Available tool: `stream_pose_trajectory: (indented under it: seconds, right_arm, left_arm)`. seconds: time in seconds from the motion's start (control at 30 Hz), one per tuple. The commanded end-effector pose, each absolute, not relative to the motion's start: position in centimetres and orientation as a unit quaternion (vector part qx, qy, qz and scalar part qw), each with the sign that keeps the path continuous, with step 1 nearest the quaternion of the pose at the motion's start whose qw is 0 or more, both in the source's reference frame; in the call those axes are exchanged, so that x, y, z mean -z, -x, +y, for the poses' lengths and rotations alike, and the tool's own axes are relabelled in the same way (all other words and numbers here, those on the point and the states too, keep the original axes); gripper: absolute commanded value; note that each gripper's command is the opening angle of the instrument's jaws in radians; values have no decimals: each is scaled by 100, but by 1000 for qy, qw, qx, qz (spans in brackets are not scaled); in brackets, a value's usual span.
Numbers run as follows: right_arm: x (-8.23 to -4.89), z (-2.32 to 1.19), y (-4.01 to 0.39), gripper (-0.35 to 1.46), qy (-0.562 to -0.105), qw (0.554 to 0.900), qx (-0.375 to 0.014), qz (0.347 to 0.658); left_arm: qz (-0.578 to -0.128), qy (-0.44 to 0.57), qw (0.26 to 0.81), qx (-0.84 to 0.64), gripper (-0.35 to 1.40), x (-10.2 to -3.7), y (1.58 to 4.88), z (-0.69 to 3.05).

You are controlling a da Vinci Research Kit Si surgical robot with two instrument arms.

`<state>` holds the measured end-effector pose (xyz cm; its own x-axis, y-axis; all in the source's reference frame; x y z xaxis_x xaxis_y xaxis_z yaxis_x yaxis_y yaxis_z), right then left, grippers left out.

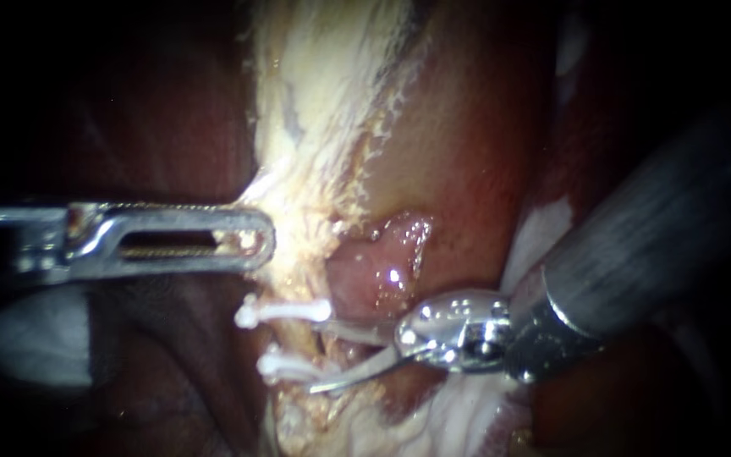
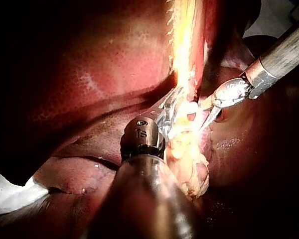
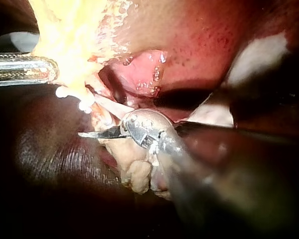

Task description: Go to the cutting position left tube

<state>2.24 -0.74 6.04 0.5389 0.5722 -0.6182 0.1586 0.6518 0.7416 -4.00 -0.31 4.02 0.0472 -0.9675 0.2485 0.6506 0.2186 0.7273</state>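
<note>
**Blades open and sitting right at the clipped tube**

Nearest the camera is the right instrument (image 1: 323, 355), its fat shaft looming large. Its two thin blades stand well apart with nothing gripped.

Their tips point straight at the clipped tube (image 1: 296, 343), either touching it or just short of it. I can't tell whether they already straddle it. This is the bit that matters: the tube's long axis runs up the scene and the blades come at it crosswise, pretty much square on. The right instrument is clearly the nearer one, so I reckon only a small nudge is needed.

The tube itself is a thin, pale yellowish cord, crusty with fat. It wears two white clips, an upper clip (image 1: 285, 311) and a lower clip (image 1: 289, 366), close together with a short bare stretch between them. The gap between the blades lines up roughly with the lower clip and that stretch, so clipping metal on plastic looks like the risk.

Across the tube, just past the upper clip, the left instrument (image 1: 255, 241) looks to have its slotted jaws closed on the pale fatty tissue (image 1: 323, 101) running on from the tube. Behind everything is dark red liver (image 2: 89, 64).
</note>
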Motion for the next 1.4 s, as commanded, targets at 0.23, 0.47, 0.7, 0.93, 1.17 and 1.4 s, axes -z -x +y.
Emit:
stream_pose_trajectory:
  seconds: [0.23,0.47,0.7,0.93,1.17,1.4]
  right_arm:
    - [-608,-73,-232,139,-397,782,-130,462]
    - [-614,-71,-242,139,-400,781,-128,463]
    - [-619,-72,-251,139,-416,772,-118,466]
    - [-618,-73,-259,137,-432,758,-108,477]
    - [-618,-73,-267,137,-442,748,-105,484]
    - [-617,-74,-271,134,-449,742,-96,488]
  left_arm:
    - [-364,-217,690,586,-35,-401,401,-31]
    - [-364,-217,690,586,-35,-400,402,-32]
    - [-364,-217,690,587,-35,-400,402,-32]
    - [-364,-217,690,586,-35,-400,402,-32]
    - [-364,-217,690,586,-35,-400,402,-32]
    - [-365,-217,690,586,-35,-402,402,-31]
